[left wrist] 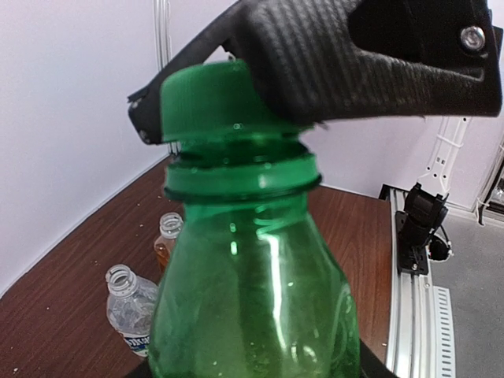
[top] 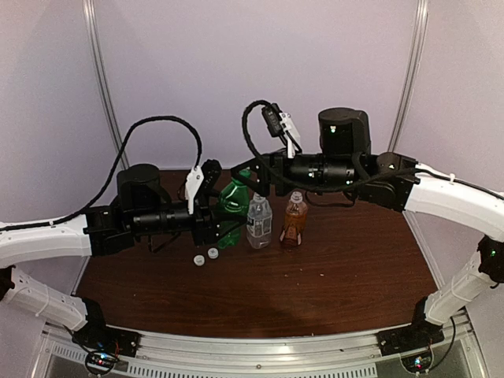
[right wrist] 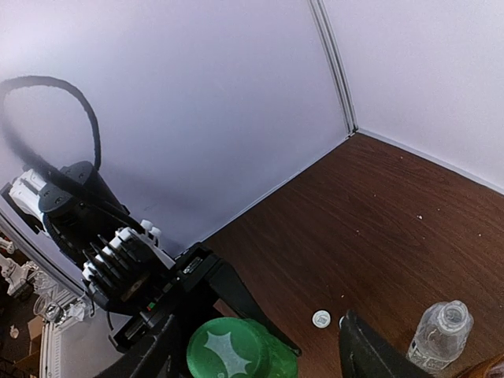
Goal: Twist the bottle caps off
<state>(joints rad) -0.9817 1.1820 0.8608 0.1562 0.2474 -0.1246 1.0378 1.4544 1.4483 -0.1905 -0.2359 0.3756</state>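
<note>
My left gripper point(top: 223, 216) is shut on the body of the green bottle point(left wrist: 252, 291), which stands off the table's left centre point(top: 234, 198). Its green cap point(left wrist: 224, 98) sits on the neck. My right gripper point(right wrist: 252, 344) hangs over that cap point(right wrist: 228, 350), open, with one finger point(right wrist: 153, 350) close beside the cap and the other point(right wrist: 366, 350) well clear of it. The clear bottle point(top: 258, 220) and the amber bottle point(top: 294, 220) stand upright to the right with open necks. Two white caps point(top: 199, 260) point(top: 213, 253) lie on the table.
The brown table point(top: 331, 276) has white walls behind and at both sides. A metal rail point(top: 260, 346) with both arm bases runs along the near edge. The two open bottles stand close to the green bottle's right side.
</note>
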